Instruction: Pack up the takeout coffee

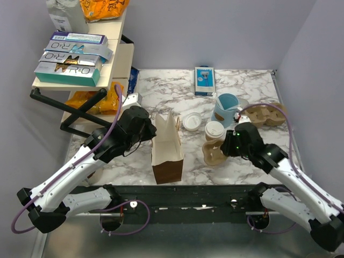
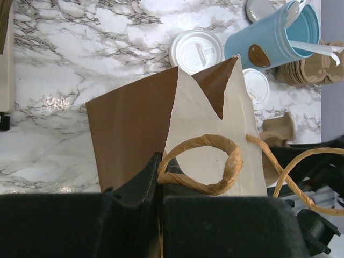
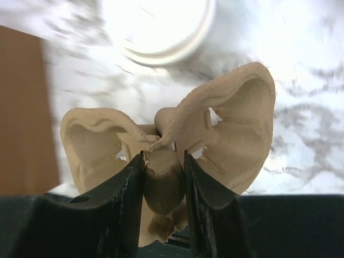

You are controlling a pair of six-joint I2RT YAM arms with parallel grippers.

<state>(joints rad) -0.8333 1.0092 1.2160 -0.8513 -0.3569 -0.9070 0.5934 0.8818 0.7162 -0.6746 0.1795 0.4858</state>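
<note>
The takeout coffee (image 1: 214,130), a small tan cup with a white lid on it, stands on the marble table just behind a brown pulp carrier (image 1: 214,153). My right gripper (image 1: 229,145) is part open around the carrier's middle ridge (image 3: 164,177), and its two cup wells spread to either side. A blurred white lid (image 3: 156,27) shows beyond the carrier. My left gripper (image 1: 149,131) is shut on the top left edge of an upright brown paper bag (image 1: 166,148), by its twisted paper handle (image 2: 215,166). The cup's lid (image 2: 256,85) peeks out behind the bag.
A loose white lid (image 1: 192,121) lies behind the bag. A light-blue mug (image 1: 227,107) and a stack of pulp carriers (image 1: 264,115) stand at the back right. A blue box (image 1: 204,80) lies at the back. A shelf with boxes (image 1: 72,59) stands at the left.
</note>
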